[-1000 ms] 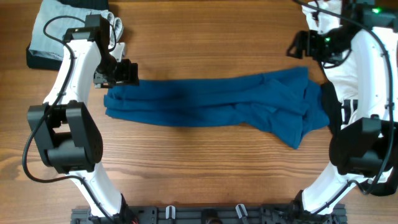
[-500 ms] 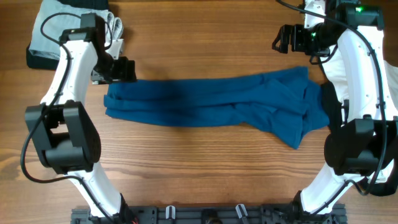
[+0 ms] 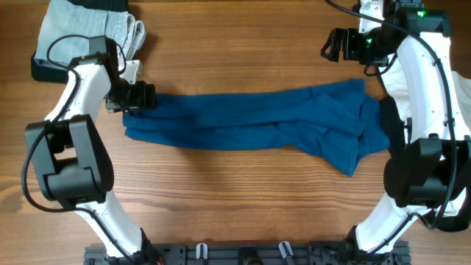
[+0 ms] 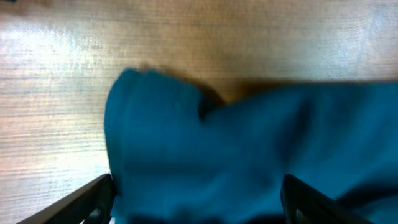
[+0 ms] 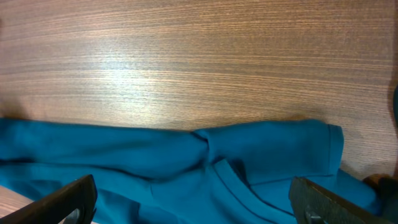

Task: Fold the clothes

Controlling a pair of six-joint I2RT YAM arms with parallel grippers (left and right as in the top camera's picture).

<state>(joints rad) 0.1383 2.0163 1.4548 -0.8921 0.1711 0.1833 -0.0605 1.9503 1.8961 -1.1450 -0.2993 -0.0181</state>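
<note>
Left claw: the left gripper [image 4: 198,186] is spread wide. In its own wrist view the two dark fingers [image 4: 93,202] sit in the lower corners of the frame, and blue cloth fills the gap between them.
Left claw from above: it lies at the left middle of the frame, at the left end of the shirt. This view does not show the finger gap or whether the fingers touch the cloth.
Right claw: the right gripper [image 5: 193,186] is also spread wide. Its finger tips show in the lower corners of its wrist view, above the cloth, with nothing between them.
Right claw from above: it is at the upper right of the frame, over bare wood just beyond the shirt's upper right corner.
Task garment: the dark blue shirt [image 3: 250,121] lies as a long, rumpled band across the middle of the overhead frame, bunched thicker at its right end.
Left wrist detail: a rounded fold of the shirt rises at upper left, with a dark gap beside it.
Right wrist detail: a hemmed edge and overlapping folds cross the lower half, with wood grain above.
Other clothes: only the overhead view shows a pale grey garment [image 3: 81,29] lying on a black garment [image 3: 44,70] in the upper left corner.
Surface: a wooden table [image 3: 235,199].
</note>
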